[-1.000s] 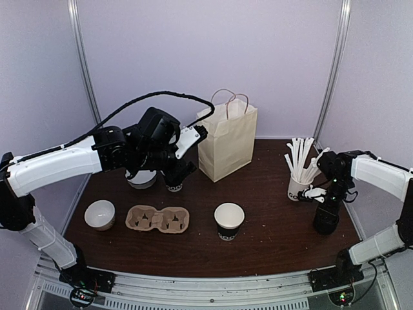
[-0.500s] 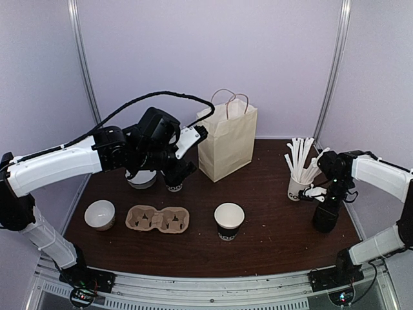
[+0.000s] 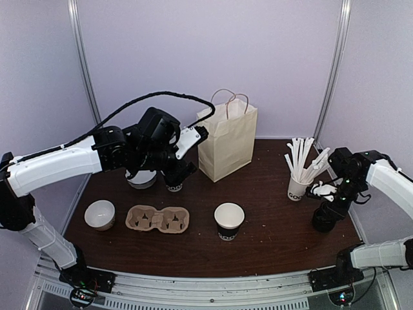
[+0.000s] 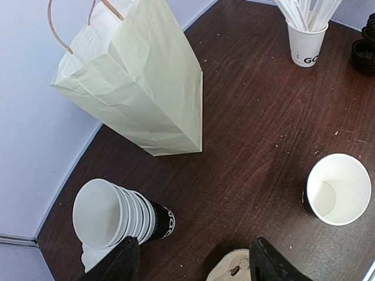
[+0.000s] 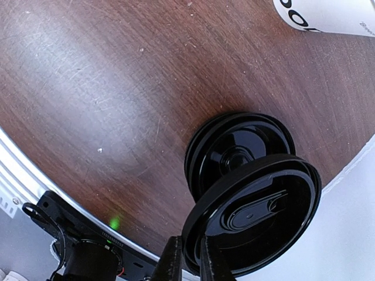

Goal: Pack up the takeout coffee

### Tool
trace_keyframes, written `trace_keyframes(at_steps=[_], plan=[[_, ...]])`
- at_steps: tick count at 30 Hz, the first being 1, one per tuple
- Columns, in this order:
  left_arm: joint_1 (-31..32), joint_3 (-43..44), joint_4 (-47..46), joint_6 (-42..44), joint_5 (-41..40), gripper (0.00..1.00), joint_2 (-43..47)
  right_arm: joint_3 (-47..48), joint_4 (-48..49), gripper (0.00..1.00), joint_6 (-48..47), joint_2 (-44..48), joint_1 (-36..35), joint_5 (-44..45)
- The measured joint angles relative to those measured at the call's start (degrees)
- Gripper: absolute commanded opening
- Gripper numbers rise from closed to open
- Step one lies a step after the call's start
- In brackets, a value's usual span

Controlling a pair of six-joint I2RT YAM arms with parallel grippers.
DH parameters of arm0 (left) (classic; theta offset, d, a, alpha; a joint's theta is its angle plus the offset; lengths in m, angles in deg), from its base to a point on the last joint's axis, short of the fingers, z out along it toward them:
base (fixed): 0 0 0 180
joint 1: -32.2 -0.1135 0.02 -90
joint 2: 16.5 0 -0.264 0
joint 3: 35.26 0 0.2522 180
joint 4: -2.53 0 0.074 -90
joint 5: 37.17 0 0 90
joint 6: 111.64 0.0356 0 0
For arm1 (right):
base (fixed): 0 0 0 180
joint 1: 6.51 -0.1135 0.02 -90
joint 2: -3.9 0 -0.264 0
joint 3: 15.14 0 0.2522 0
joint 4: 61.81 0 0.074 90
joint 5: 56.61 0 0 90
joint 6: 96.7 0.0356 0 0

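Nearest, the open-topped black paper cup stands upright on the tabletop, right of the cardboard cup carrier. Further right, the right gripper has its jaws pinching the rim of a black lid, tilted just above the lid stack. Beyond, the left gripper hangs with jaws spread and empty near stacked cups beside the paper bag.

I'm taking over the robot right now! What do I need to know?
Left hand: open, empty, hovering by the stack of cups near the paper bag.
Right hand: shut on a black lid, pinched by its rim just above the lid stack.
Open black cup: mid-table, no lid on; the cup carrier to its left holds nothing.
Done: one lid picked.
Left: lid the cup, then pack it, probably into the bag.
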Motion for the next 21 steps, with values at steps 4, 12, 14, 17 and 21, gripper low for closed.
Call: trace_keyframes(at_steps=[4,12,14,17,21], plan=[[0.0,-0.1,-0.2,0.3,0.9,0.66,0.0,0.7,-3.1,0.1,-1.6,2.8,0.0,-0.3],[0.6,-6.7,-6.6,3.5,12.5,0.65,2.2,8.4,-10.5,0.11,-3.8,2.7,-0.5,-13.3],[1.7,-8.3,-9.1,4.6,15.1,0.65,3.3,11.2,-12.0,0.11,-4.2,1.9,-1.2,-17.0],[5.0,-11.5,-16.5,7.5,16.8,0.65,5.7,16.0,-12.9,0.11,-4.6,0.3,-3.1,-21.9],[8.7,-16.9,-29.5,10.4,17.5,0.81,7.6,22.1,-13.4,0.11,-4.2,-1.9,-5.0,-28.7]])
